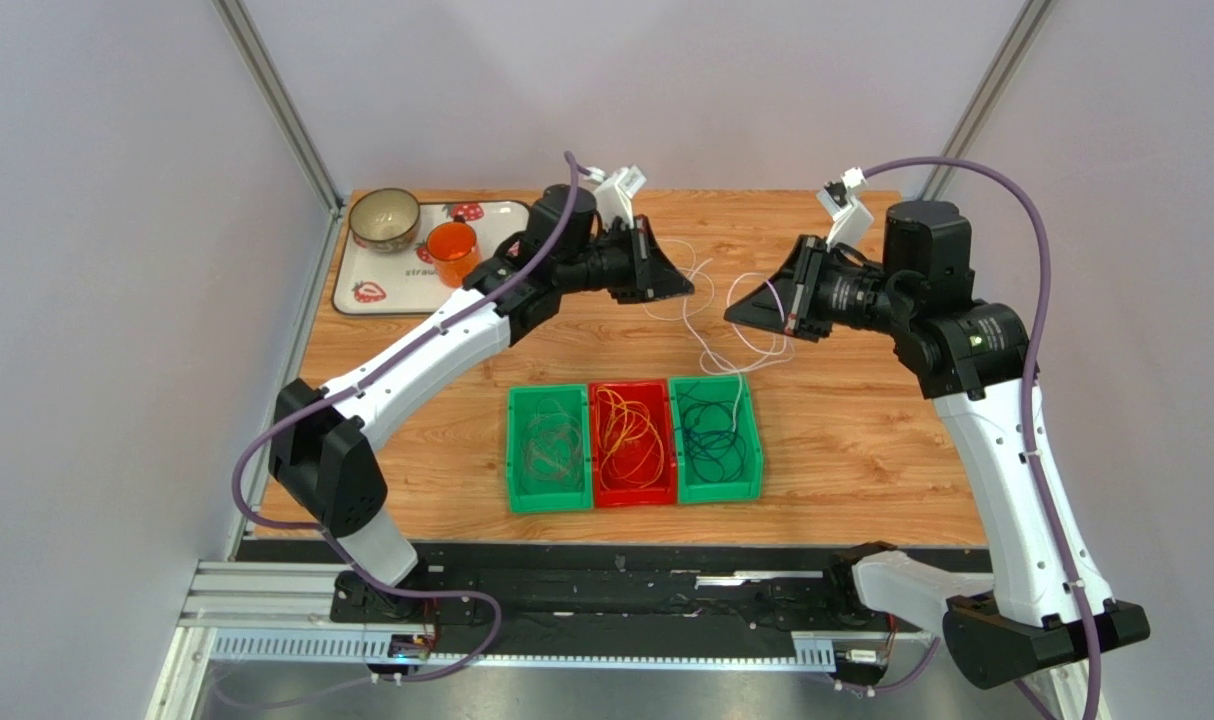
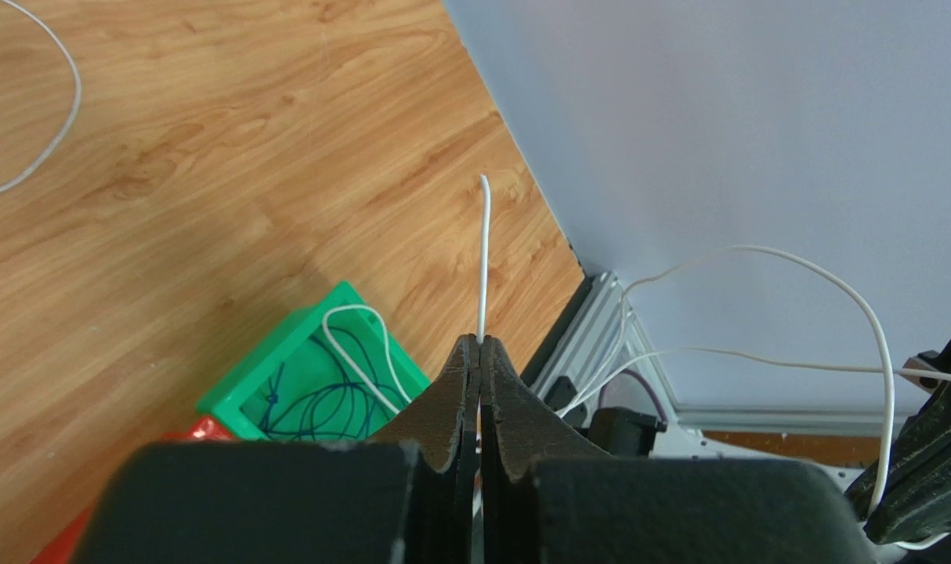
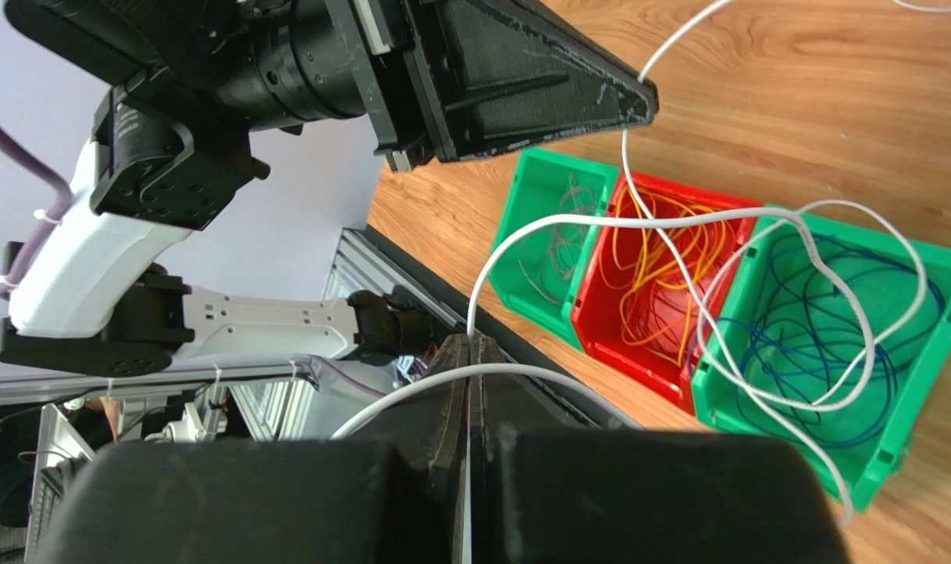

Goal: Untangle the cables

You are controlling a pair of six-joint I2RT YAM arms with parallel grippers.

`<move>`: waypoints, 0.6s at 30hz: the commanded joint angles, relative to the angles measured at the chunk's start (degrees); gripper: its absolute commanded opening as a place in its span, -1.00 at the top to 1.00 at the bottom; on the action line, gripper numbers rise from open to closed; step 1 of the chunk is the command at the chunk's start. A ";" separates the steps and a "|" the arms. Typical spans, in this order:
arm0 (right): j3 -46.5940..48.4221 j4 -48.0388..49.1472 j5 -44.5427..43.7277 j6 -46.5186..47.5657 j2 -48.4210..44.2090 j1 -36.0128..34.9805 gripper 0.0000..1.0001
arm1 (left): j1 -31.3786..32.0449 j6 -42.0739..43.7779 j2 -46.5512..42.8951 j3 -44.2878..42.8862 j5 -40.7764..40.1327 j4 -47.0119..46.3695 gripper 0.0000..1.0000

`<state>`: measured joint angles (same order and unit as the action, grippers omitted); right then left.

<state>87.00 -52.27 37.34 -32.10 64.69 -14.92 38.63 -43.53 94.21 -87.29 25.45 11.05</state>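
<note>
A white cable (image 1: 709,339) hangs in loops between my two raised grippers and trails down into the right green bin (image 1: 717,491). My left gripper (image 1: 685,282) is shut on it, and a short end of the white cable (image 2: 484,253) sticks out past the left gripper's tips (image 2: 480,343). My right gripper (image 1: 730,315) faces it a short way off and is shut on the same white cable (image 3: 633,220), pinched at the right gripper's tips (image 3: 469,338). Orange cables (image 3: 669,264) lie in the red bin (image 1: 633,497), dark blue cables (image 3: 810,341) in the right green bin, and grey cables (image 3: 563,223) in the left green bin (image 1: 547,504).
The three bins stand side by side near the table's front middle. A white tray (image 1: 361,293) at the back left carries a bowl (image 1: 383,219) and an orange cup (image 1: 451,252). Grey walls and metal posts close in the table's sides and back.
</note>
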 commanded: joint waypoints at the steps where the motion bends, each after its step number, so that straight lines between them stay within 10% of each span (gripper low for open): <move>1: -0.34 -5.46 -1.66 3.79 -1.40 -0.81 1.00 | 2.76 1.78 1.32 1.15 -0.84 -0.06 1.00; 18: 10.01 -4.77 -2.97 3.18 3.86 -15.74 1.00 | 4.17 8.99 -10.53 3.34 -13.58 14.52 1.00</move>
<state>90.19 -58.43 35.33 -28.64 66.15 -24.93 43.03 -38.11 91.00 -82.81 16.56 20.23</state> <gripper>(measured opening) 0.007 0.007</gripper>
